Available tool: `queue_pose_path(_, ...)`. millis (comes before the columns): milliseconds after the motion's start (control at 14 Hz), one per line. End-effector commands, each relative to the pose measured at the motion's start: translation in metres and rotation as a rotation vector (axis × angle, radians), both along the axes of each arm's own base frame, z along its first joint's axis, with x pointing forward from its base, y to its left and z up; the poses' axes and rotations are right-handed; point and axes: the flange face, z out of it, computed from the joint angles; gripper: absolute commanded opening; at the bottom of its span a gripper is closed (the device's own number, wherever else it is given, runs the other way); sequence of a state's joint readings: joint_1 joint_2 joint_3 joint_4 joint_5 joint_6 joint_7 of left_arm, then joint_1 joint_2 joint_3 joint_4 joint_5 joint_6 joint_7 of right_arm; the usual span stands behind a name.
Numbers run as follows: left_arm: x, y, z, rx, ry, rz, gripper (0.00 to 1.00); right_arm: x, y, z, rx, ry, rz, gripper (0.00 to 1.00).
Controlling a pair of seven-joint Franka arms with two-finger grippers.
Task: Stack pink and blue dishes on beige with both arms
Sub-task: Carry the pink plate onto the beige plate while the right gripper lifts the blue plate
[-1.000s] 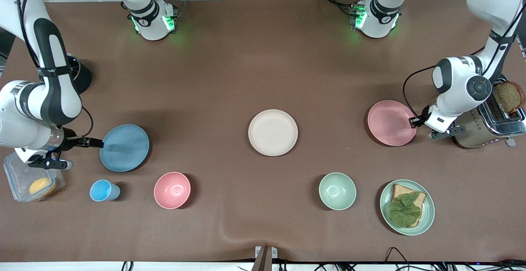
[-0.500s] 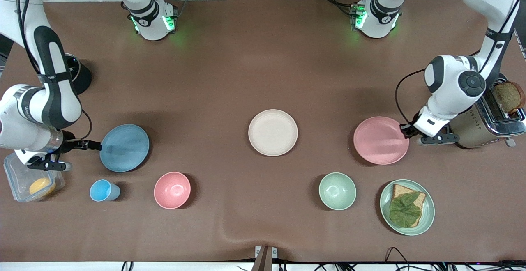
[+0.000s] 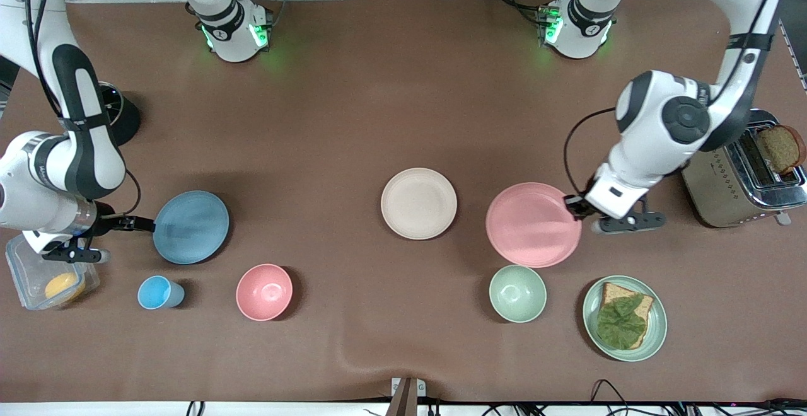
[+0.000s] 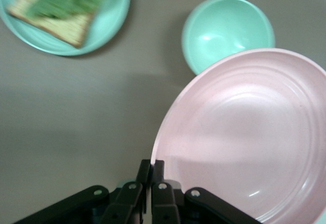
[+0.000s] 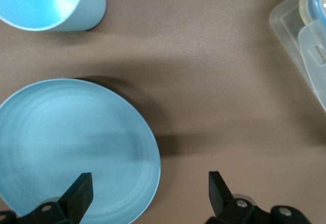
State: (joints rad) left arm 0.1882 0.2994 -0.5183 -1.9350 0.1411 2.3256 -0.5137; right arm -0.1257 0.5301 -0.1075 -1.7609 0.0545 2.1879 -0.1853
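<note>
We're mid-carry on the first stack. Landmark: the beige plate, flat on the table at mid-table.

Left arm reaches in from its end of the table. Left gripper is pinched on the rim of the pink plate, which sits just beside the beige plate toward the left arm's end, not yet overlapping it. It looks lifted, judging by its shadow. The right arm waits at the blue plate, which lies flat, well apart from the beige plate toward the right arm's end. Right gripper is at that plate's rim.

Next move, as we read it: carry pink on until it's centred over beige, lower, release. Blue goes after.

View differences:
- Left wrist view confirms the grip: fingers closed tight on the pink plate's edge. It also shows the green bowl partly under the pink plate's rim, so we need clearance there. Beige isn't in that view.
- Right wrist view shows the fingers spread wide with the blue plate's edge between them, nothing clamped. The front view can't settle that.
</note>
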Motion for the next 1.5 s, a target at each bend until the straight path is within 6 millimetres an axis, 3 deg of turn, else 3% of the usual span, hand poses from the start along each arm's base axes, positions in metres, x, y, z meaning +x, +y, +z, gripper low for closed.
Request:
queue_pose_path(0,-0.005,-0.09,-0.032,-0.055,0.069,0.055,0.0,0.0,-0.006,-0.006,0.011,-0.009,0.018,1.0)
queue_pose_path(214,-0.02,-0.138,-0.055,-0.058,0.103,0.061,0.0,0.0,-0.013,-0.013,0.007,-0.019,0.015,1.0)
queue_pose_path(500,-0.039,-0.161,-0.083,-0.048,0.154,0.069,0.0,-0.002,-0.011,-0.058,0.029,0.004,-0.007,1.0)
queue_pose_path(857,-0.055,-0.184,-0.105,-0.02,0.169,0.058,0.0,-0.002,-0.005,-0.071,0.045,0.008,-0.017,1.0)
queue_pose_path(929,-0.056,-0.184,-0.108,-0.012,0.167,0.055,0.0,-0.002,-0.003,-0.071,0.047,0.009,-0.015,0.87)
queue_pose_path(1000,-0.057,-0.185,-0.109,-0.008,0.163,0.05,0.0,-0.002,-0.003,-0.071,0.046,0.009,-0.014,0.5)
queue_pose_path(1071,-0.058,-0.187,-0.113,-0.009,0.167,0.046,0.0,-0.003,-0.003,-0.072,0.047,0.01,-0.015,0.26)
queue_pose_path(1214,-0.059,-0.191,-0.119,-0.022,0.16,0.048,0.0,-0.007,0.0,-0.077,0.05,0.016,-0.013,0.09)
queue_pose_path(1429,-0.061,-0.198,-0.122,-0.038,0.152,0.059,0.0,-0.008,0.0,-0.077,0.049,0.015,-0.013,0.09)
